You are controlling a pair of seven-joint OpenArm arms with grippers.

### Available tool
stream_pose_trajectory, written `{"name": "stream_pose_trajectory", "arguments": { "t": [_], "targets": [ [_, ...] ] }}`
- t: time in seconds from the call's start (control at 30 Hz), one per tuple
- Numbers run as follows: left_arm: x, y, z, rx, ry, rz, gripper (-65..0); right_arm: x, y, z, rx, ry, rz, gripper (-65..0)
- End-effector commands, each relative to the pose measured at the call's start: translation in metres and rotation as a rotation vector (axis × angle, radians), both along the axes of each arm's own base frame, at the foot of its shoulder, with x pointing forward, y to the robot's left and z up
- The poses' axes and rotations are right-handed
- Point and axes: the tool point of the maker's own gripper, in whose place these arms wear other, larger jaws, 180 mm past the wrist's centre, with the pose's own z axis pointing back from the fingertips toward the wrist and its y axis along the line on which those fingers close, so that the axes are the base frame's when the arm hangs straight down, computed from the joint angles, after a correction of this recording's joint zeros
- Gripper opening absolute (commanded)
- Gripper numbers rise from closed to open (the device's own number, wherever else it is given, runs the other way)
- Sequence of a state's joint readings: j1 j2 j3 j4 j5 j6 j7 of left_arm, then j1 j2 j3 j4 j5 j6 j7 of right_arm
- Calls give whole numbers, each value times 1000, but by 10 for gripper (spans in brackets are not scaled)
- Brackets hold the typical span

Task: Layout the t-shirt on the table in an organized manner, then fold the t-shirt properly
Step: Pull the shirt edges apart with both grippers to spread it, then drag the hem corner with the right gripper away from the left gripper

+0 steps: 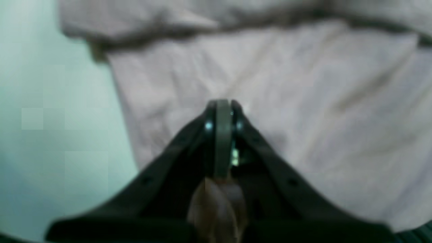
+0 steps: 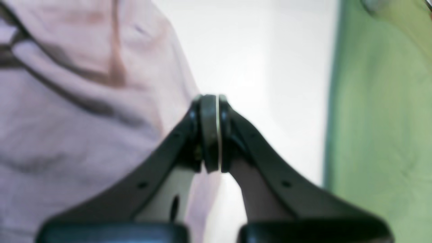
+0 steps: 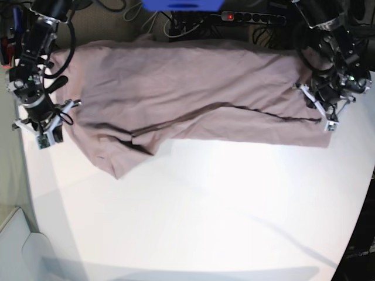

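The table point(image 3: 193, 211) is white and bare across its near half. The t-shirt point(image 3: 193, 88) lies spread across the far half, one long fold line running through its middle and one end bunched near the base view's left. The left end effector point(image 1: 222, 111) sits over the shirt's right end in the base view, jaws together; a bit of cloth appears pinched between them, though blur leaves this uncertain. The right end effector point(image 2: 211, 104) sits at the shirt's other edge, jaws together, with cloth just beside it.
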State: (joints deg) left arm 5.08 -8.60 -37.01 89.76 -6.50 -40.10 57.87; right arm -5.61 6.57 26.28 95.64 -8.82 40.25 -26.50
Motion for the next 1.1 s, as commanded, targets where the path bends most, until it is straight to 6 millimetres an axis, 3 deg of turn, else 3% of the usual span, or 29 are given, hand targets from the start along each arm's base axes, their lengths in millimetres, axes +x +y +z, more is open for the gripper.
{"name": "stream_pose_trajectory", "arguments": {
  "t": [0.0,0.2,0.37,0.53,0.6,0.7,0.77,0.93,1.07],
  "targets": [
    [24,-2,23,3,-96,-15,-649,7,4,11,-9,-31,15,-650],
    [39,-2,36,6,-139,-16,-649,11,37,20,-36,28,51,-636],
    [38,-6,34,-1,-137,-13,-648,11,70,30,-37,20,118,-485],
    [37,-4,36,7,-139,-12,-647,7,99,23,-31,41,204,-329],
    [36,-1,36,13,-136,-12,-645,8,106,19,-22,50,221,-309],
    [36,0,37,17,-137,-11,-640,24,115,19,-11,47,242,-310],
    [36,0,37,17,-137,-11,-601,31,115,13,0,62,241,-310],
    [30,0,32,17,-120,-11,-386,38,115,2,18,89,240,-310],
    [29,1,32,19,-118,-12,-370,36,116,-4,24,105,241,-310]
  ]
}}
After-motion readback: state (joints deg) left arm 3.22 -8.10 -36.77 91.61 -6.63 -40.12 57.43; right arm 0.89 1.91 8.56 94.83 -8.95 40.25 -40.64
